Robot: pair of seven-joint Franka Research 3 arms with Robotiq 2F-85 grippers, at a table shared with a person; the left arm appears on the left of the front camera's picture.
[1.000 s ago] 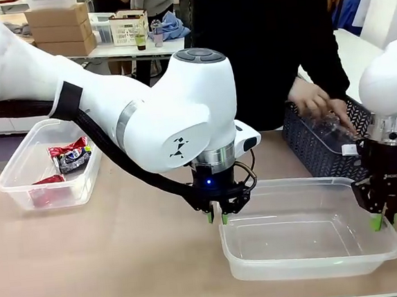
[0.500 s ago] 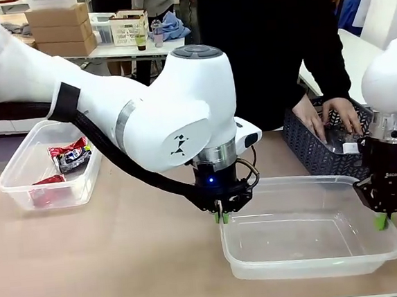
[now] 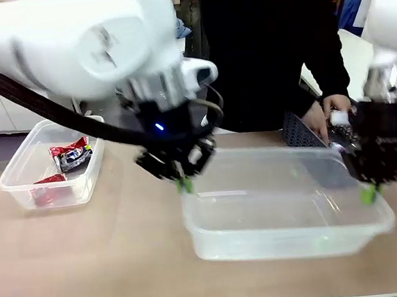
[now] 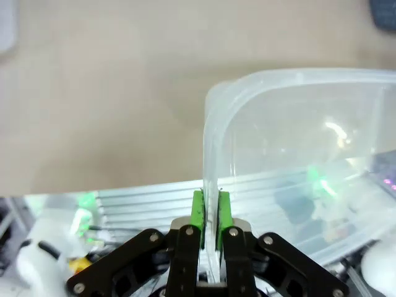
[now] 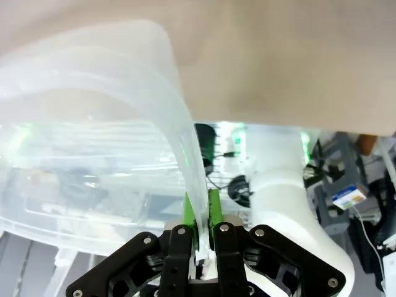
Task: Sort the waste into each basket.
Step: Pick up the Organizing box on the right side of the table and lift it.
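Step in hand: moving the empty tub (image 3: 276, 235), which hangs at centre-right, well clear of the worktop (image 3: 91, 269). The left hand (image 3: 184, 184) is clamped narrow on its left wall; the right hand (image 3: 369, 192) pinches its right wall likewise. The next move calls for matched, level travel and a flat set-down.

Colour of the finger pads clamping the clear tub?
Bright green pads, clamped on the rim of the clear tub. Best in left wrist view.

Blur is smearing the left gripper (image 3: 184, 184) and right gripper (image 3: 368, 193); clear rectangular plastic tub (image 3: 283, 242) is partly masking dark grey lattice-walled basket (image 3: 298, 133) (contents unreadable).
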